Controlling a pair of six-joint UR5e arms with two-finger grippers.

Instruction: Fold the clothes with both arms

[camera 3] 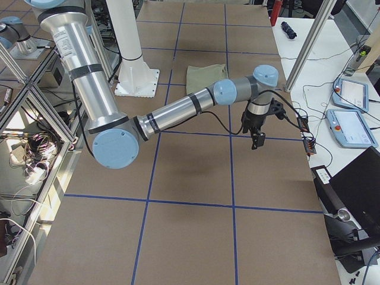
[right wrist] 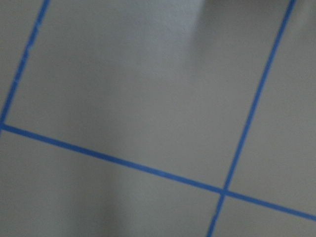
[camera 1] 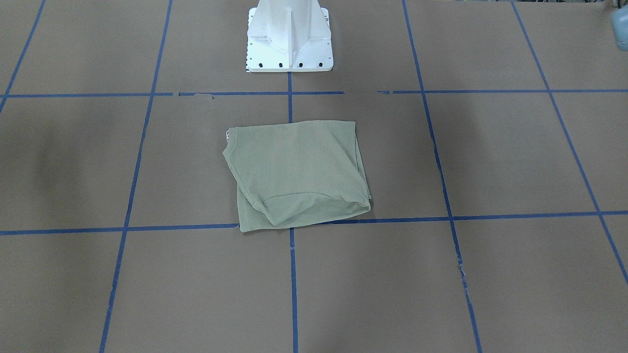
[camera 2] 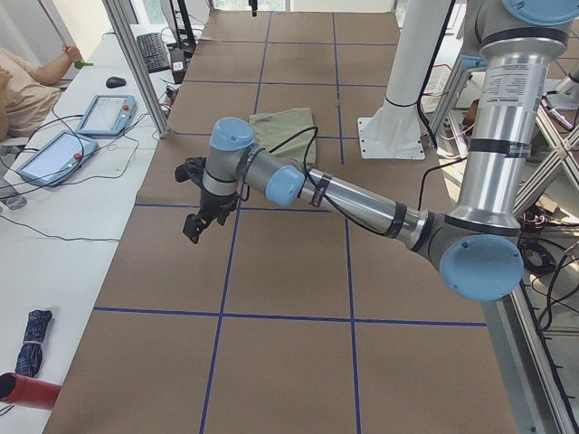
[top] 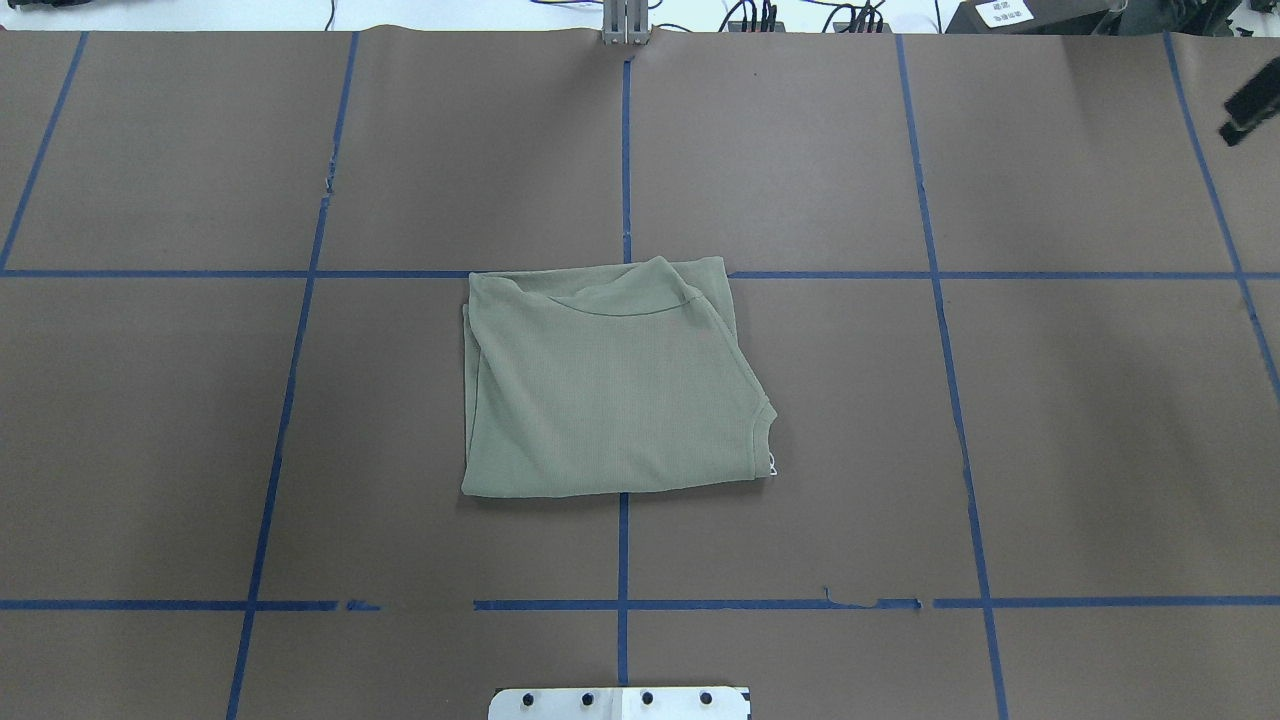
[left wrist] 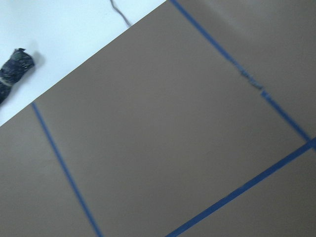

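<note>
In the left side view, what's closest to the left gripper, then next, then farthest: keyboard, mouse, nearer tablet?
1. nearer tablet, front of the white bench, nearest the left gripper.
2. mouse, farther along the bench.
3. keyboard, farthest back.

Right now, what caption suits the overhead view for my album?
Folded sage-green shirt lying at the centre of a brown table gridded with blue tape.

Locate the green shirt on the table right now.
Overhead view: the shirt lies folded at the middle of the table, straddling the central blue tape line, ahead of the white pedestal.
</note>
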